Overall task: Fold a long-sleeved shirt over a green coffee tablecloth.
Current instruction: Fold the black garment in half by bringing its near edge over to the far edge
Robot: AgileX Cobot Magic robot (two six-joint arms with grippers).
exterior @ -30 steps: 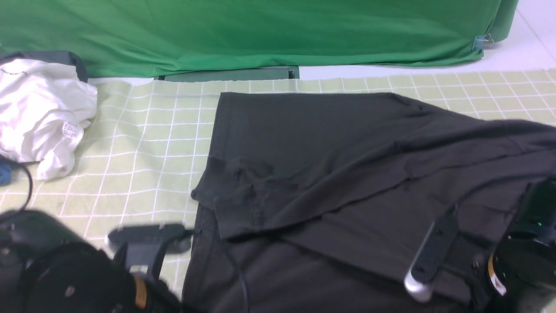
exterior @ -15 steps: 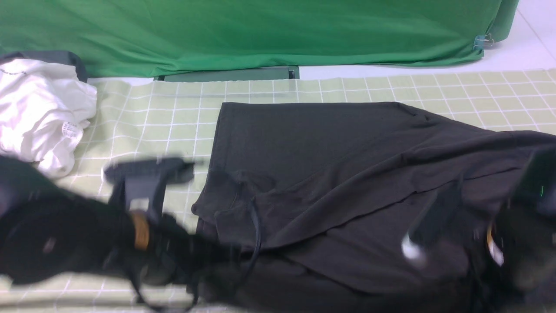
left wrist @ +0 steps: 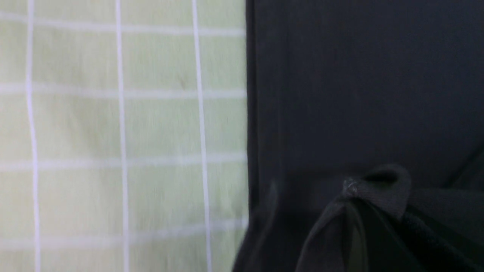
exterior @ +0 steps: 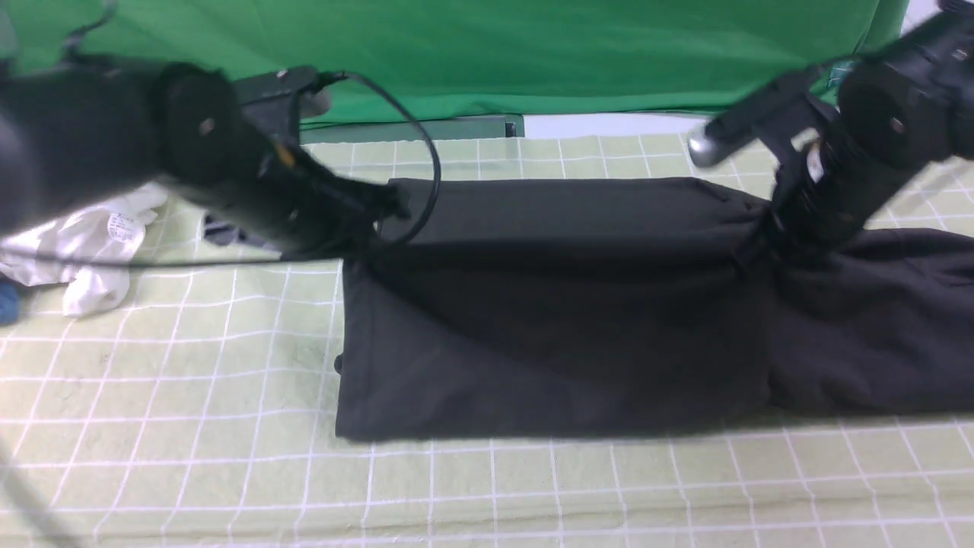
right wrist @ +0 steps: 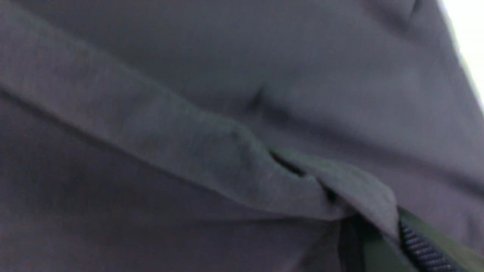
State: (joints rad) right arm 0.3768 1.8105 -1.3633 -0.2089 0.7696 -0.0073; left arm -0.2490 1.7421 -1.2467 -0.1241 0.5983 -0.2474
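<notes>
The black long-sleeved shirt point(exterior: 548, 320) is being doubled over on the green coffee tablecloth point(exterior: 190, 396), its folded edge toward me. My left gripper point(exterior: 384, 207) is shut on the shirt's far left corner, well above the cloth. My right gripper point(exterior: 761, 228) is shut on a bunched part of the shirt at the far right of the folded body. To the right of that, more black fabric spreads out. In the left wrist view the shirt point(left wrist: 359, 94) has a straight edge against the tablecloth point(left wrist: 113, 124). The right wrist view is filled by shirt fabric point(right wrist: 189, 94).
A crumpled white garment point(exterior: 99, 236) lies at the far left, partly behind my left arm. A plain deep-green cloth point(exterior: 533, 53) hangs along the back. A small blue thing point(exterior: 6, 301) shows at the left edge.
Both arms have swung from the near edge to the far side, carrying the shirt's near part over its far part. The shirt is now being folded in half.
</notes>
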